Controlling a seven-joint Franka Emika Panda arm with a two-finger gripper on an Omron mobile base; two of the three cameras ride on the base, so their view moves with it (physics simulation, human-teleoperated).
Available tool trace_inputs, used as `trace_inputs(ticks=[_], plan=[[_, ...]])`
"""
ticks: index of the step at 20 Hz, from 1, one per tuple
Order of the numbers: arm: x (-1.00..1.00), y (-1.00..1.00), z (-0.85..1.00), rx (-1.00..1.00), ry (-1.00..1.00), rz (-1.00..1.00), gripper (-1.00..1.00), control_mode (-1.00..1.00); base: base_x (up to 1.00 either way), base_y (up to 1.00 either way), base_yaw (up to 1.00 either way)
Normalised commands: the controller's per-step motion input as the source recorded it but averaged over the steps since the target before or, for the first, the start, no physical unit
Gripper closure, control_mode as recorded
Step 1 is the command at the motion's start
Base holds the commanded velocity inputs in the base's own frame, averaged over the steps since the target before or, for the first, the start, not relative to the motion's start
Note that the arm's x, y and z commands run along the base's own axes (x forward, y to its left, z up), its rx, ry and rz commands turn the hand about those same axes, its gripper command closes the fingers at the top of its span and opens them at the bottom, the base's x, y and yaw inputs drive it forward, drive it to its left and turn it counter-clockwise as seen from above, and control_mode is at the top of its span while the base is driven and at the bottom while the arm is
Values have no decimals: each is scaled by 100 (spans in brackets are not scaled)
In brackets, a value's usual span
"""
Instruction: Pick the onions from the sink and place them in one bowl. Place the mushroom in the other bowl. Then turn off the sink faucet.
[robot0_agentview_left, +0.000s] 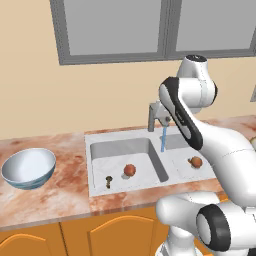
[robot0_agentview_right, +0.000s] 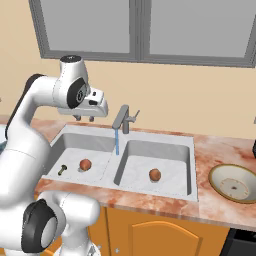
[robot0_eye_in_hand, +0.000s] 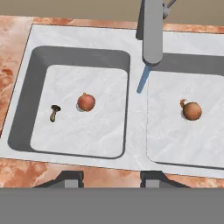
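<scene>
Two onions lie in the sink (robot0_eye_in_hand: 135, 127), one in each basin. The left-basin onion (robot0_eye_in_hand: 86, 102) is a small round orange-brown ball with a paler tip, resting on the speckled pale floor toward the middle of that basin. The right-basin onion (robot0_eye_in_hand: 192, 110) looks much the same (a little browner, with a small wisp at its top) and sits near the middle of its basin. Just left of the first onion, apart from it, stands the mushroom (robot0_eye_in_hand: 54, 112), tiny and dark, cap over a short stem.

At the far edge, on the divider between the basins, rises the sink faucet (robot0_agentview_right: 123, 119), grey metal with a square post and a small lever; a thin blue stream of water (robot0_agentview_right: 117, 141) falls from its spout.

The worktop (robot0_agentview_left: 55, 195) is reddish marble. On it, well left of the sink, sits the blue-and-white bowl (robot0_agentview_left: 28, 168); to the right of the sink sits the pale tan bowl (robot0_agentview_right: 232, 183).

The gripper (robot0_agentview_right: 84, 118) hangs high over the middle of the sink, holding nothing, its fingers standing somewhat apart with a clear gap.
</scene>
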Motion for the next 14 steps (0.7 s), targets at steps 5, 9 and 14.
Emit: trace_inputs(ticks=[5, 9, 14], plan=[[-19, 8, -1, 0, -1, 3, -100, -100, 0, 0, 0], [-57, 33, -10, 0, 0, 10, -100, -100, 0, 0, 0], [-45, 54, -23, 0, 0, 5, -100, -100, 0, 0, 0]])
